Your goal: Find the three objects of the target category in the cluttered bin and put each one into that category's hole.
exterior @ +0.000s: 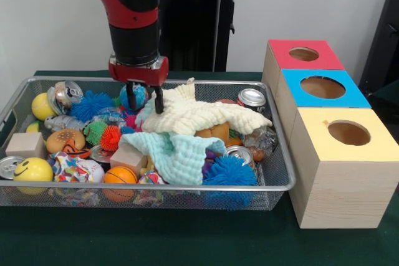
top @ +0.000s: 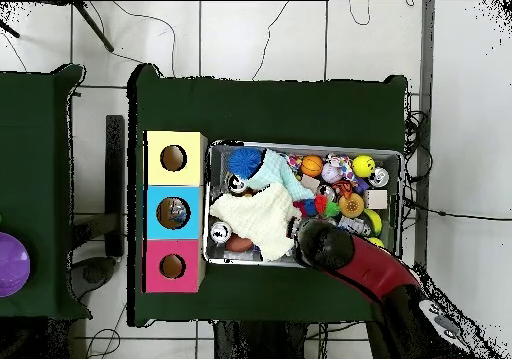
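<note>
Jaws [exterior: 143, 96] parted, nothing held, tips down in bin [exterior: 283, 172]. Cream cloth [exterior: 199, 114] just beside them: soft, light, limp, best pinched at a bunched fold. Target category not discernible.

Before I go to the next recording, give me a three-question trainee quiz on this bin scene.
1. True or false: the tool hangs over the middle of the wire bin, at the edge of the cream cloth.
2. In the front view, which box is nearest the camera? A. red box B. blue box C. yellow box
3. Fill in: the mint cloth lies partly ____ the cream cloth.

Key: 1 true; 2 C; 3 under. The tool holds nothing, and its fingers stand apart.
</note>
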